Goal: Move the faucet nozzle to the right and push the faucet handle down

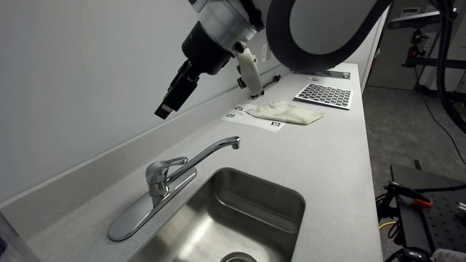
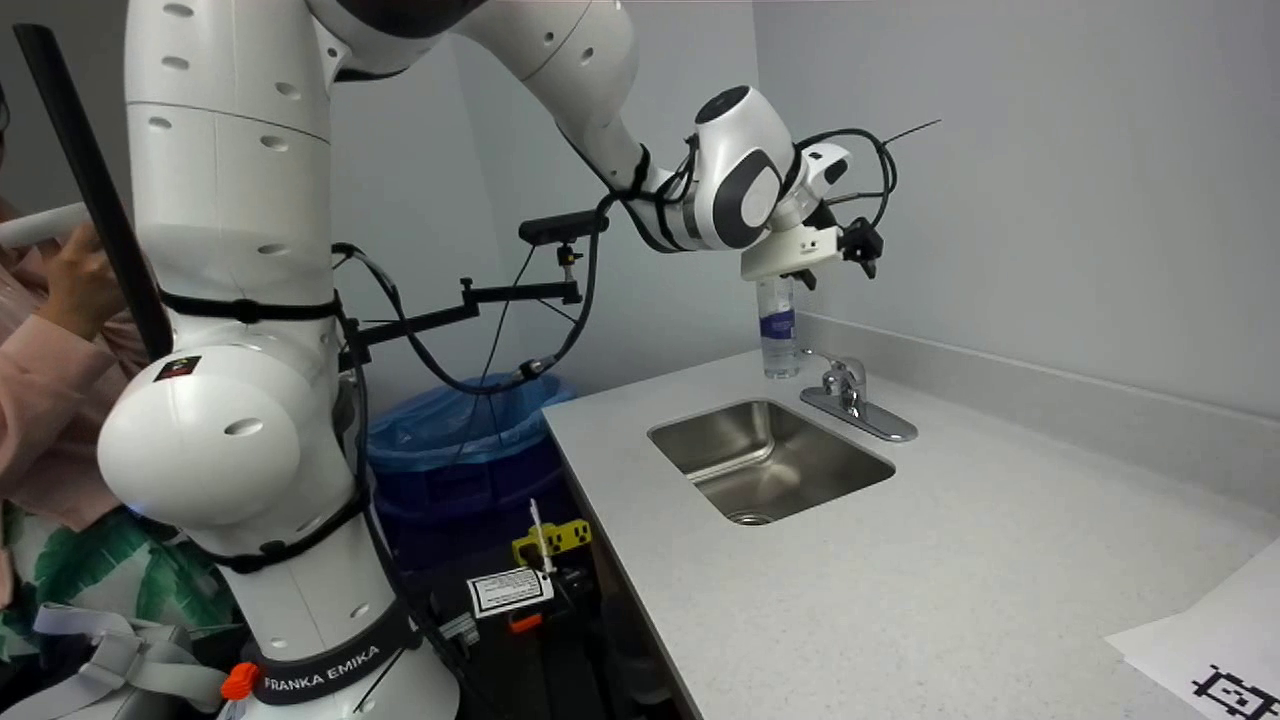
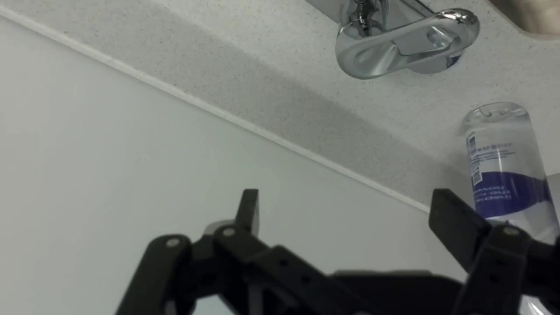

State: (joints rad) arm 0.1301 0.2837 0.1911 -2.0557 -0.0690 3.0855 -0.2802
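- Beside the sink (image 1: 258, 203), the slim faucet nozzle (image 1: 205, 154) is joined to the faucet body (image 1: 157, 175) — its tip turned down.
- Atop that body, the looped faucet handle (image 3: 407, 33) is attached.
- Above them, well apart, the end effector (image 3: 345, 199) is held — spread wide.
- Nearby, a labelled bottle (image 2: 778, 328) is stood upright on the tabletop (image 2: 900, 570).

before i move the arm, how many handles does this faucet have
1: the faucet handle, joined to the top of the faucet body. No second handle shows in any view, and none seems hidden.
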